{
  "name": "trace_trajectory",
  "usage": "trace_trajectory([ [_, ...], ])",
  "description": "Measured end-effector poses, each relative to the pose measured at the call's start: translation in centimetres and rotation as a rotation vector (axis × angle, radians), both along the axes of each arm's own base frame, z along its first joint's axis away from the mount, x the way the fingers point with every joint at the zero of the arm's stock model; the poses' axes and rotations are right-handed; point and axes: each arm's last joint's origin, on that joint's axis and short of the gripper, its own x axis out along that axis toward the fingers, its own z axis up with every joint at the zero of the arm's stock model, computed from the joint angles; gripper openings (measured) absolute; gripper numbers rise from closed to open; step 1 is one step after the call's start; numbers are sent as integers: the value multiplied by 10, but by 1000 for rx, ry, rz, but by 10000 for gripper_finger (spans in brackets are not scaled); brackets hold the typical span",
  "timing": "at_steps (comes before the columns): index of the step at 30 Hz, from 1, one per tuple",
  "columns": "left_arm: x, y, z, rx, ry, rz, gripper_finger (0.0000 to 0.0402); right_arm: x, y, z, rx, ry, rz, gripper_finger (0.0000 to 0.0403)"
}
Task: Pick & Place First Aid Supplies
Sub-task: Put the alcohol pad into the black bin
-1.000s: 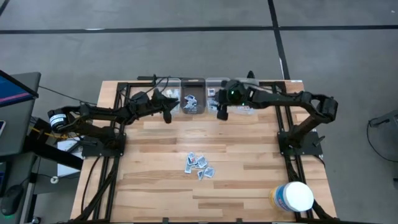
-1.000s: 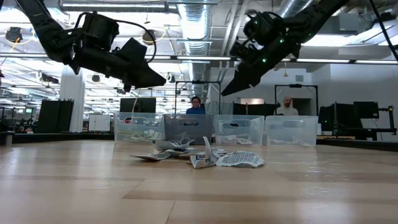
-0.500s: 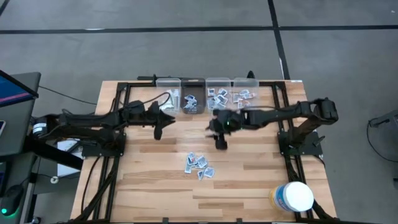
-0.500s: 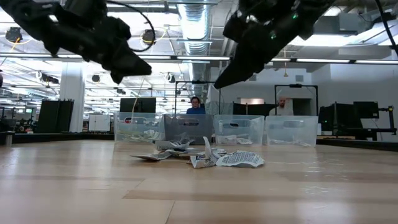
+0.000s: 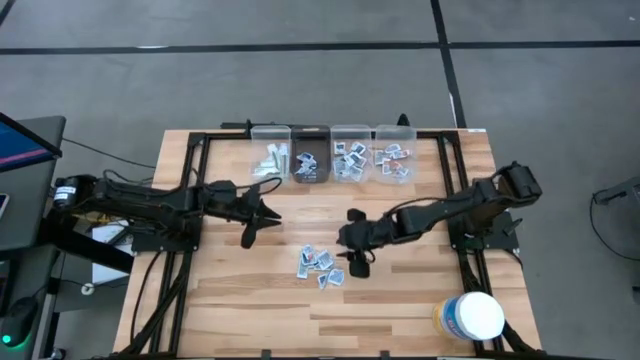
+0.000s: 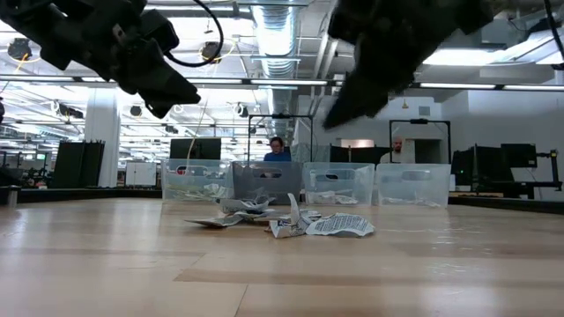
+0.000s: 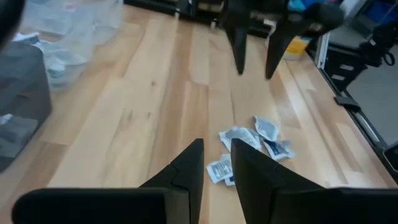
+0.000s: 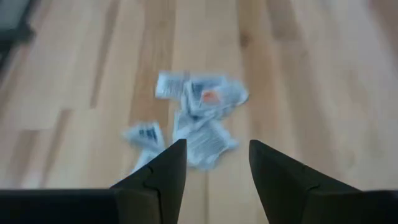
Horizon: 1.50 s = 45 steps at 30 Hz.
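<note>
**Loose packets mid-table, both tools empty**

I see a heap of small flat paper packets (image 5: pixel 321 266), crinkled, white-grey with blue and red print too small to read, lying mid-table on pale wood planks (image 5: pixel 400 300). The right tool (image 5: pixel 356 262) hangs just beside the heap, fingers parted, grasping nothing. The left tool (image 5: pixel 250 237) hovers apart from the heap, fingers parted with a narrow gap, also empty. Three clear plastic bins (image 5: pixel 332 155) and one dark grey one line the far edge, holding more packets. A white round tub (image 5: pixel 470 316) with a yellow label stands at the near right corner.
</note>
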Motion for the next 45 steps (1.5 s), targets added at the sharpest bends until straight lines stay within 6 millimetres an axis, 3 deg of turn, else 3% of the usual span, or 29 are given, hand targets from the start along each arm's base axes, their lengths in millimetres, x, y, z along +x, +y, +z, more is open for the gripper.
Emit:
trace_trajectory([
  [9, 0, -6, 0, -14, 3, -37, 81, 5, 28, -56, 58, 178, -2, 182],
  [16, 0, -6, 0, -16, 4, -36, 81, 7, 37, -76, 89, 216, 17, 175],
  [25, 0, -6, 0, -16, 4, -36, 81, 8, 39, -78, 83, 213, 17, 139],
  [33, 0, -6, 0, -16, 4, -36, 81, 6, 37, -79, 72, 244, 7, 15],
  [40, 0, -6, 0, -16, 4, -36, 81, 10, 32, -76, 103, 278, -12, 3],
  [45, 0, -6, 0, -16, 3, -36, 81, 20, 37, -59, 46, 312, 65, 1],
])
